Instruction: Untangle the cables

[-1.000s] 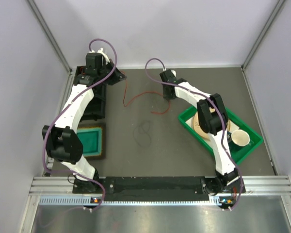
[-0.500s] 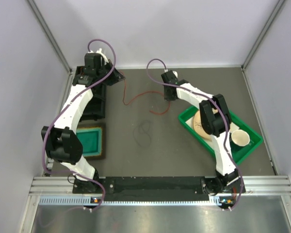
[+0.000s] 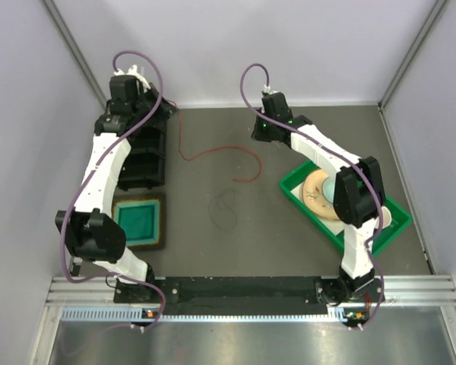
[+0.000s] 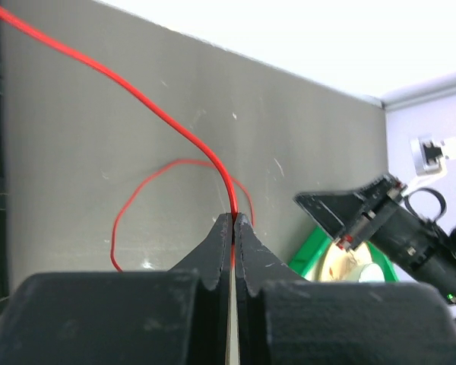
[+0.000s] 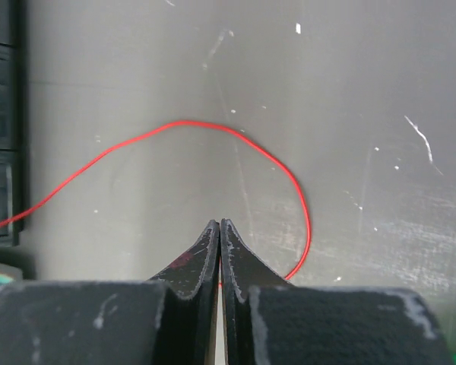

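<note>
Left claw (image 4: pixel 233 222) clamped on red cable (image 5: pixel 184 122); right claw (image 5: pixel 220 228) closed, prob. empty. We pull briskly, clear of dark cable (image 3: pixel 225 206).

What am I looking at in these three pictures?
Two robot arms are bolted at the near edge of a table. One picture looks down from above; the other two come from a camera on each wrist, its black fingers at the bottom. The left gripper is pinched shut on a thin red cable that trails across the table. The right gripper is shut too; whether it grips anything is unclear. A thin dark cable lies loose mid-table; a green tray sits to the right.
</note>
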### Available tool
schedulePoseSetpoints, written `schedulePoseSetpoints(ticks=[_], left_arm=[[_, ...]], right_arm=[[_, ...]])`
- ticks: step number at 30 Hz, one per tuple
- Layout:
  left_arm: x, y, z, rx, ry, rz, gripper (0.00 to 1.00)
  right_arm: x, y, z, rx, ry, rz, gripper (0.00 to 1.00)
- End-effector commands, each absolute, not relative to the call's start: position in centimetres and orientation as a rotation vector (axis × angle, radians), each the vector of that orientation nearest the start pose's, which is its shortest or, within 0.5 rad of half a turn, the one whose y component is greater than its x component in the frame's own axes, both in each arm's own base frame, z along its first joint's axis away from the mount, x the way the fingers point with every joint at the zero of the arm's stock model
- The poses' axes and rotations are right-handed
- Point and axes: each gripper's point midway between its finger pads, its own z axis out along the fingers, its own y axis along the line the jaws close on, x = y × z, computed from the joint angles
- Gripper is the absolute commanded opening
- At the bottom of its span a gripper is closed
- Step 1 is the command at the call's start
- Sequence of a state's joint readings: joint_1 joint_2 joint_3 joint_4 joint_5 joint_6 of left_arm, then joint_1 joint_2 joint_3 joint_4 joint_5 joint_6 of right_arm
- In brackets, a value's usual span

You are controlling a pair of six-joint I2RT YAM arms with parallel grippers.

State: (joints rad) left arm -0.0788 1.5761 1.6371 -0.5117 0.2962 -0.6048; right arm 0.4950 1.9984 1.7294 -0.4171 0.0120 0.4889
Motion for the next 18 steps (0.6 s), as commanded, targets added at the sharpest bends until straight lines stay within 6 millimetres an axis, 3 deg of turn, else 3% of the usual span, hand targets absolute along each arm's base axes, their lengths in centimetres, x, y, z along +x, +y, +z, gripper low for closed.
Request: schedulePoseSetpoints(ticks=[1, 2, 3, 4, 6, 7, 8, 9, 10, 12, 13, 18], left_arm=[[44.4, -8.2, 37.6, -0.317, 1.928, -0.617, 0.00], [44.4, -7.8, 38.0, -0.316, 1.922, -0.592, 0.00], [44.3, -7.4, 38.3, -0.288, 1.917, -0.559, 0.00], [44.2, -6.9, 39.6, -0.285, 1.896, -0.526, 0.00], [44.2, -5.7, 40.9, -0.277, 1.874, -0.438, 0.00], [44.0, -4.8, 42.9, -0.288, 1.834, -0.387, 0.00], [44.3, -3.5, 43.6, -0.323, 1.810, -0.319, 0.00], [44.4, -2.8, 44.6, -0.330, 1.782, -0.273, 0.00], [44.2, -2.4, 47.2, -0.332, 1.719, -0.268, 0.00], [44.7, -2.4, 49.0, -0.334, 1.674, -0.275, 0.00], [44.3, -2.4, 51.3, -0.331, 1.616, -0.285, 0.00], [43.6, -0.9, 57.6, -0.367, 1.387, -0.260, 0.00]], right_arm=[[47.5, 28.3, 19.1, 0.007, 2.248, 0.572, 0.00], [47.3, 28.2, 18.7, 0.006, 2.260, 0.562, 0.00], [47.1, 27.9, 18.2, 0.004, 2.276, 0.545, 0.05], [46.7, 27.7, 17.6, -0.002, 2.293, 0.536, 0.18], [46.5, 26.7, 17.1, 0.019, 2.296, 0.484, 0.26], [46.3, 26.5, 17.0, 0.022, 2.294, 0.475, 0.34], [45.7, 25.9, 16.7, 0.025, 2.302, 0.461, 0.36], [45.5, 25.6, 16.5, 0.029, 2.304, 0.447, 0.38], [45.3, 25.3, 16.6, 0.034, 2.298, 0.442, 0.39], [44.5, 24.5, 16.5, 0.041, 2.299, 0.427, 0.40], [44.3, 24.4, 16.5, 0.042, 2.298, 0.423, 0.40], [42.8, 23.4, 16.6, 0.049, 2.297, 0.414, 0.40]])
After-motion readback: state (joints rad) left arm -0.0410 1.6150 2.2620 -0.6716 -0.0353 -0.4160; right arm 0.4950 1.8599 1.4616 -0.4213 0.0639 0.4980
